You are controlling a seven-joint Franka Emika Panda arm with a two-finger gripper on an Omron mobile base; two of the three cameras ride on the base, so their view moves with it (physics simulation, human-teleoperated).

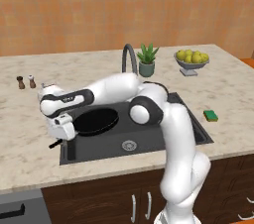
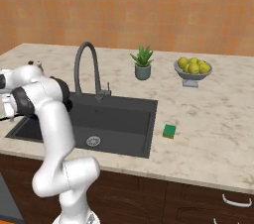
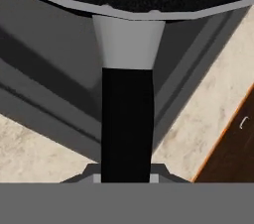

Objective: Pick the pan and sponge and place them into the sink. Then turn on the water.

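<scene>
The gripper (image 1: 63, 136) is clamped on the black handle (image 3: 126, 124) of the pan (image 1: 96, 120), its 2 fingers closed on either side of it. The pan hangs over the left part of the sink (image 1: 149, 141), handle pointing out past the basin's left rim. The arm reaches left from its base, elbow bent above the basin, hand turned downward. The sponge (image 1: 211, 115) lies on the counter (image 1: 30, 139), just right of the sink.
</scene>
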